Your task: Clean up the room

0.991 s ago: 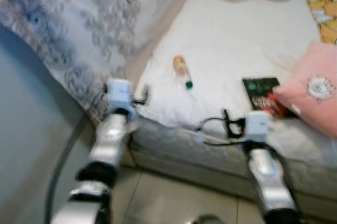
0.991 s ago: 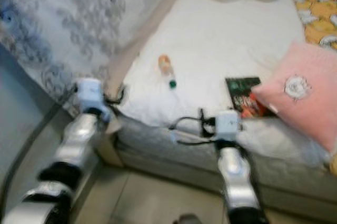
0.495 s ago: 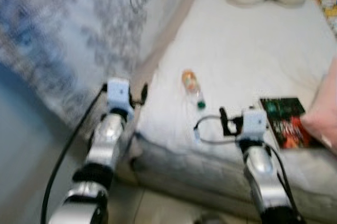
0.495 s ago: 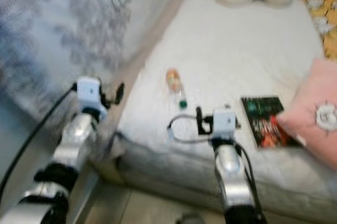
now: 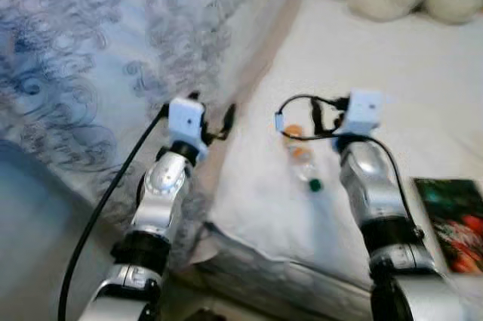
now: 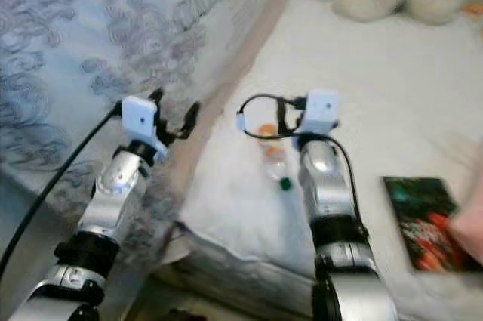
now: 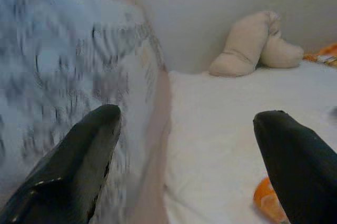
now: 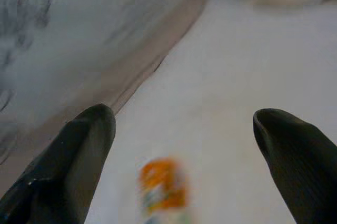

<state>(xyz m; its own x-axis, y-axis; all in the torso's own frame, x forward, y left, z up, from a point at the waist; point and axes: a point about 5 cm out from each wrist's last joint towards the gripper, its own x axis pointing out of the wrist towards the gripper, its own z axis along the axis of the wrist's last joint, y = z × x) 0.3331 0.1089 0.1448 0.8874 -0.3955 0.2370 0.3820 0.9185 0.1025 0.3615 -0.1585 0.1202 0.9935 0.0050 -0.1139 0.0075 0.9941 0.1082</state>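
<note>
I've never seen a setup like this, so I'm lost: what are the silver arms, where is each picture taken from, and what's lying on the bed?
The silver arms belong to a walking household robot tidying a room. Two pictures come from cameras in its head, looking down at a bed. The other two come from cameras on its wrists, looking out between each gripper's two black fingers.

The left gripper is raised beside the patterned bedding at the bed's edge. The right gripper is open above a bottle with an orange label and green cap, which lies on the white sheet. Nothing is held.

Also on the bed are a book to the right and a cream plush toy at the far end.
</note>
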